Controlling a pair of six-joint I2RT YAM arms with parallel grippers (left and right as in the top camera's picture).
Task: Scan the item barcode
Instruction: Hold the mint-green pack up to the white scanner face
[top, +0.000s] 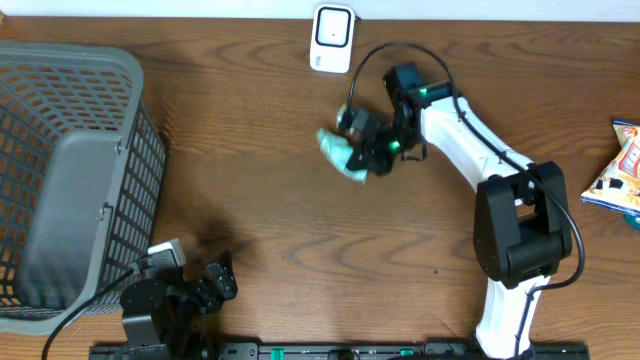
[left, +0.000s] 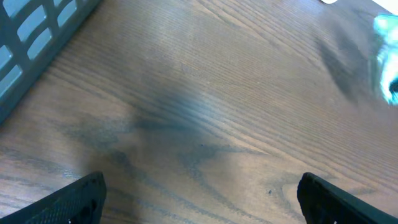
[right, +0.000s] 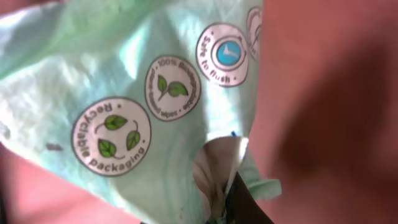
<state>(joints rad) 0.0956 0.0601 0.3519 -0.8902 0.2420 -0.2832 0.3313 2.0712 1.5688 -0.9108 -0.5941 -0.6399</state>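
Pinching the seemingly soft, light green packet (top: 343, 155) by 1 crinkled edge, the closed right gripper (top: 374, 148) holds it over the surface (top: 250, 200), near the far white scanner (top: 332, 38); the left gripper (top: 218, 280) gapes empty.

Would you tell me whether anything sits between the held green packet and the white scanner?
Nothing visible does: only bare table lies between the green packet in the right gripper and the white scanner. The arm's black cable loops just beside that path.
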